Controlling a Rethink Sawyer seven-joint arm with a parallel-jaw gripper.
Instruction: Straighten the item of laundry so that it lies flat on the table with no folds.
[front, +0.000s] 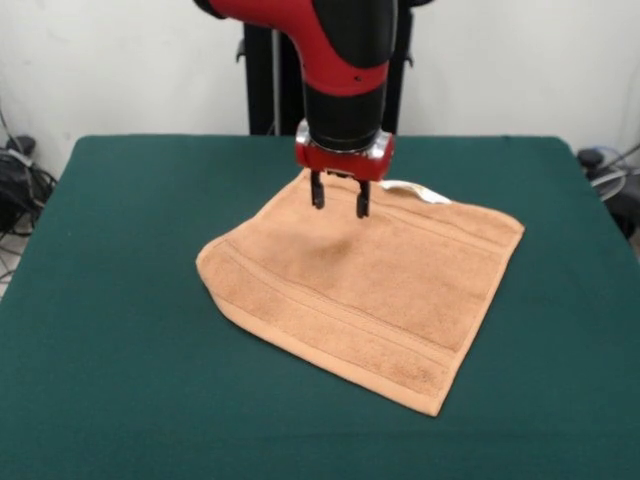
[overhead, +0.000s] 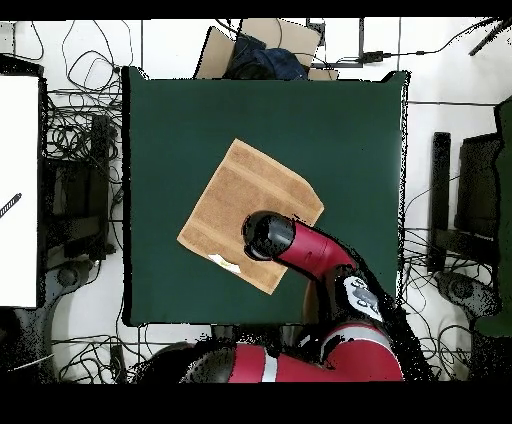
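My claw (front: 340, 204) hangs released, fingers apart, just above the upper edge of the towel (front: 370, 290), which spreads below and right of it near the middle of the table (front: 110, 300), its left corner turned under.

Cardboard box (overhead: 262, 40) beyond table edge; cable tangles (overhead: 75, 150) on floor; possibly bag inside.

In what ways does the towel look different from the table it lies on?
The towel is light orange-brown; the table is dark green. The towel is small and covers only the middle part of the table, which is far bigger. The towel sits turned, with its corners pointing toward the table's sides, while the table's edges run square to the overhead view. The towel has woven bands and a white label; the table top is plain. Both have four sides.
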